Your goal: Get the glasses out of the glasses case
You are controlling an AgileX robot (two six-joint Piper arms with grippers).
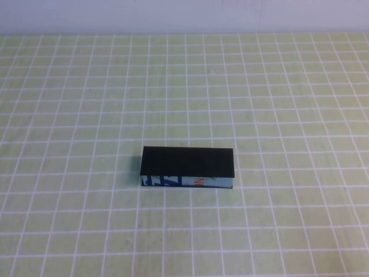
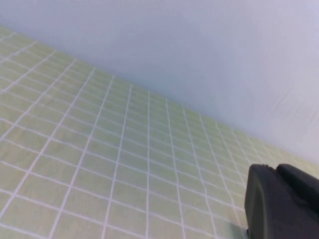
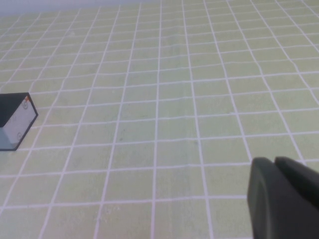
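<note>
The glasses case (image 1: 188, 168) lies closed in the middle of the table, black lid on top, light blue printed front facing me. One end of it shows in the right wrist view (image 3: 15, 121). The glasses are hidden inside. Neither arm shows in the high view. My left gripper (image 2: 274, 172) is shut and empty over bare tablecloth, far from the case. My right gripper (image 3: 271, 163) is shut and empty, well to the side of the case.
A green tablecloth with a white grid (image 1: 277, 86) covers the table. A pale wall (image 1: 184, 14) runs along the far edge and also shows in the left wrist view (image 2: 199, 45).
</note>
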